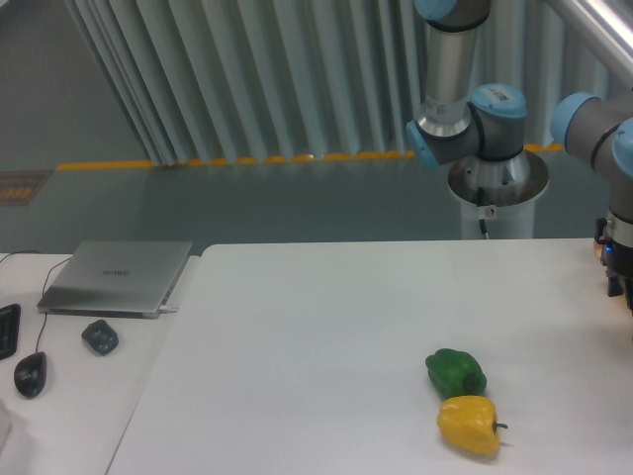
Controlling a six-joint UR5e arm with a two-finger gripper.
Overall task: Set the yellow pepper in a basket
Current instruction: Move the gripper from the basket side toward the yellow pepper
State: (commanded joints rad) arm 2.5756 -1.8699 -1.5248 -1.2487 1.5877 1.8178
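Note:
The yellow pepper lies on the white table near the front right, its short dark stem pointing right. It touches a green pepper just behind it. The arm's wrist shows at the right edge of the frame, well to the right of both peppers, and its fingers are cut off by the frame edge. The basket is out of view.
A closed silver laptop rests on a separate desk at the left, with a dark crumpled object and a black mouse in front of it. The robot's base stands behind the table's far right edge.

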